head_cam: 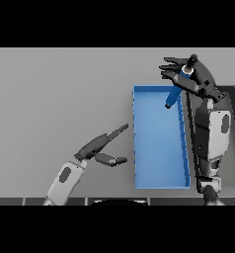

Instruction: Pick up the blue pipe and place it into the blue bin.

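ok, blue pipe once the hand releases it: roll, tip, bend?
The blue pipe looks straight and stiff, so bending is unlikely. Round, so it may roll. Held tilted by the right robot hand over the blue bin, whose walls should stop it.

Blue pipe (174,93) tilted over blue bin's (159,170) far right corner.

One blue pipe (174,94); one blue bin (159,180); two robot hands: left (100,146), right (188,74).

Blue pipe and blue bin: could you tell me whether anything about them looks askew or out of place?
Nothing looks damaged. The blue pipe hangs tilted in the right hand over the far right corner of the blue bin, not yet inside. The left hand is open beside the bin.
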Robot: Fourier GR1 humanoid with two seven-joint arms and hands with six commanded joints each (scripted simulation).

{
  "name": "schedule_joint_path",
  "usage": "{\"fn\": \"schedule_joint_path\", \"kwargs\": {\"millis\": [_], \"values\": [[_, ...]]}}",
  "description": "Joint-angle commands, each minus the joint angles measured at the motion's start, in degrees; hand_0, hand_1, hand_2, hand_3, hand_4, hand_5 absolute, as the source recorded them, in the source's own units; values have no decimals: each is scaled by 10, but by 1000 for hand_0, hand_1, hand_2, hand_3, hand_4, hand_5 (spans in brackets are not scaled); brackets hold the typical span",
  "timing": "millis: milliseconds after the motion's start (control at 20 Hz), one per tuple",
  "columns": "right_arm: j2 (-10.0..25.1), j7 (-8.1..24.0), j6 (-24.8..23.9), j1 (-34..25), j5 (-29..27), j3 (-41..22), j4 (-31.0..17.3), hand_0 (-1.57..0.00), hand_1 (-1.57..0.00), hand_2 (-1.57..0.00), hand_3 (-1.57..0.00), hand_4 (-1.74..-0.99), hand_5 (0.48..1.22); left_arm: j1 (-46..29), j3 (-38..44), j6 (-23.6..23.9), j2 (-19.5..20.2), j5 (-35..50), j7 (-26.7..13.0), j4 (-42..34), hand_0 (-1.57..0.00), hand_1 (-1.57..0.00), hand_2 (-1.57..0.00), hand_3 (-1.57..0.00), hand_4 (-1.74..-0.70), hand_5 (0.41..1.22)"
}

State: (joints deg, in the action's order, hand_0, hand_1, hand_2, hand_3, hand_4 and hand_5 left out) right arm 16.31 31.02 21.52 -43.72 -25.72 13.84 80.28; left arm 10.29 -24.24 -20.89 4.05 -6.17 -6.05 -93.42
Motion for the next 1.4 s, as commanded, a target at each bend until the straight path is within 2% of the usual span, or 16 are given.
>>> {"fn": "schedule_joint_path", "kwargs": {"millis": [0,100,200,400,450,600,650,700,800,850,900,950,1100,1200,1350], "values": [[-5,11,-6,22,5,-1,8,-1571,-1571,-1571,-1571,-1741,1221,-8,-3,0,0,-2,3,-1,1,1,1,1,-877,422],[-19,36,-26,61,17,-4,34,-1571,-1571,-1571,-1571,-1741,1221,-6,-3,2,0,-5,1,5,1,1,1,1,-879,425],[-21,39,-43,91,43,-17,40,-1571,-1571,-1571,-1571,-1741,1221,-4,-3,2,-2,-3,-6,1,1,1,1,1,-880,428],[17,39,-125,154,49,-96,31,-1571,-1571,-1571,-1521,-1741,1221,-13,-13,2,-5,-8,3,-4,1,1,1,1,-888,422],[28,39,-146,164,46,-119,32,-1571,-1571,-1571,-1255,-1741,1221,-9,-7,3,-3,-5,-2,-2,1,1,1,1,-887,420],[69,39,-190,182,46,-185,7,-1571,-1571,-1571,-908,-1741,1221,-19,-6,3,6,-9,13,-4,1,1,1,1,-883,421],[84,39,-218,177,33,-215,-14,-1571,-1548,-1571,-847,-1741,1221,-15,-8,4,2,-8,5,-8,1,1,1,1,-883,421],[100,36,-241,173,18,-244,-19,-1465,-1336,-1339,-788,-1678,1221,-19,-11,5,3,-11,8,-12,1,1,1,1,-882,421],[138,36,-265,152,-16,-300,-46,-937,-855,-856,-504,-1503,1221,-9,-4,6,4,-7,-2,-8,1,1,1,1,-878,422],[158,36,-274,140,-37,-331,-56,-750,-684,-685,-403,-1413,1221,-10,-8,2,1,-4,-5,-9,1,1,1,1,-878,425],[177,35,-263,128,-49,-360,-61,-599,-547,-548,-322,-1337,1221,-11,-7,2,1,-2,-6,-15,1,1,1,1,-878,427],[193,34,-253,119,-60,-386,-60,-479,-437,-438,-258,-1275,1186,-11,-9,2,1,-3,-7,-14,1,1,1,1,-878,428],[236,30,-213,110,-65,-435,-37,-245,-223,-224,-131,-1142,1030,-20,-7,1,4,1,-5,-15,1,1,1,1,-884,429],[244,39,-211,109,-72,-466,-43,-156,-143,-143,-84,-1083,934,-19,-12,4,0,-5,-10,-14,1,1,1,1,-886,428],[255,39,-214,99,-80,-490,-55,-80,-73,-73,-42,-1063,846,-20,-10,4,2,-3,-7,-18,1,1,1,1,-885,427]]}}
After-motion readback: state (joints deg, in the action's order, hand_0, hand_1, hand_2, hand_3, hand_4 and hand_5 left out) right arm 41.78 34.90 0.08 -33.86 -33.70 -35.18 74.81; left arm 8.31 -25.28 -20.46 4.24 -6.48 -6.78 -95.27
